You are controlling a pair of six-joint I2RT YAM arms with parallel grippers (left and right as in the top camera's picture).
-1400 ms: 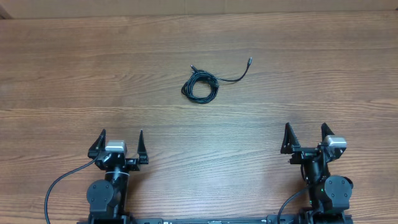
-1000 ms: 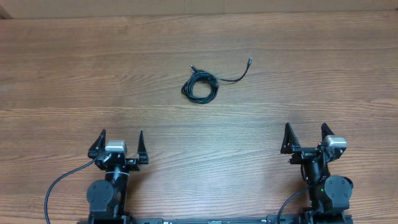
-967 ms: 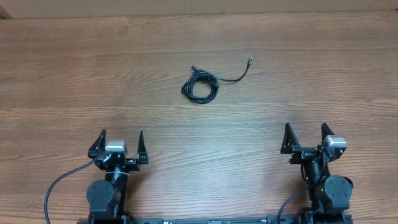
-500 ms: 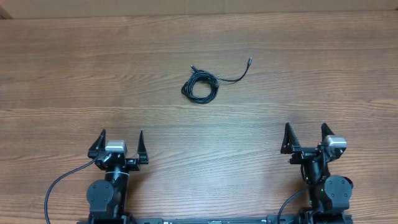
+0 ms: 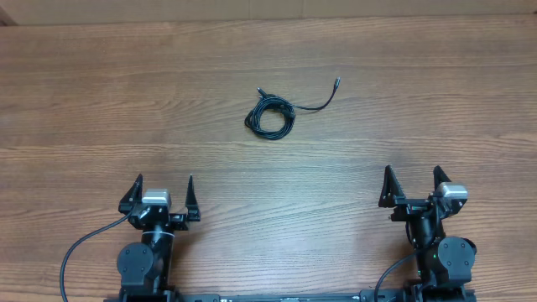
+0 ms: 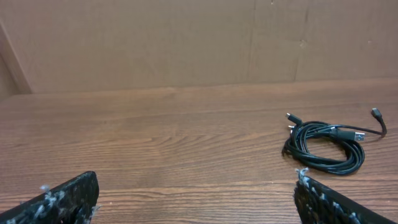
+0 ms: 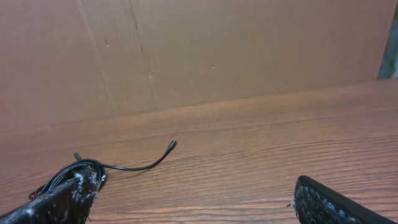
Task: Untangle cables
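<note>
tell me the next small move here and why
Probably reach the left gripper forward and toward the middle, stopping over the coiled cables. Both it and the right gripper sit open and empty, well short of the bundle, which lies untouched and slightly nearer the left side.

**Desk:** What can't you make out from there?

**Operator:** Overhead, the cables [image 5: 270,116] are too small for me to count the cords or read the plug ends.

**Desk:** And the wrist views?

**Operator:** One finger [image 7: 59,200] of the right gripper [image 7: 194,182] covers much of the coil. The left gripper [image 6: 196,177] has both fingers [image 6: 62,198] cut by the bottom edge.
</note>
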